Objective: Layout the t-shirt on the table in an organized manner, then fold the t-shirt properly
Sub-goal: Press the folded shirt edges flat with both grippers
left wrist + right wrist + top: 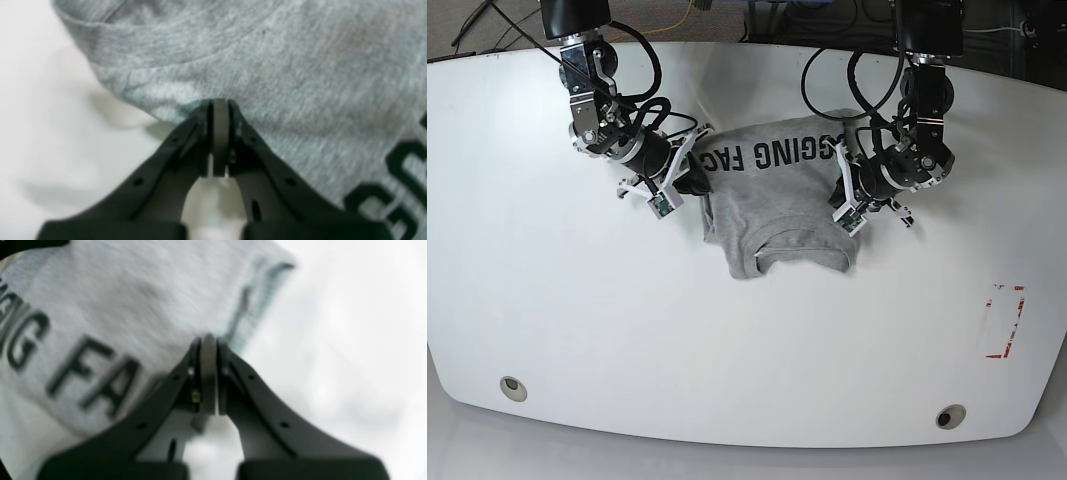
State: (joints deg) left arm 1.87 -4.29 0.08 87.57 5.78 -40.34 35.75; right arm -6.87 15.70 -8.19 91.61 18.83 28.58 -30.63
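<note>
Closest to the lens: my left gripper (220, 106), jaws pressed together right at the t-shirt (267, 76) edge near the collar. Can't tell if cloth is actually pinched between them. Right gripper (208, 343) same story, jaws together at the other side edge, by the "FA" lettering. From the base cam the t-shirt (777, 200) sits folded mid-table (627, 340), far side, w/ collar toward the near edge and one arm at each flank. I judge I'm flanking it to adjust it, since it's already laid out and folded.

Base overhead – wrist views close, sharing t-shirt (777, 195).
</note>
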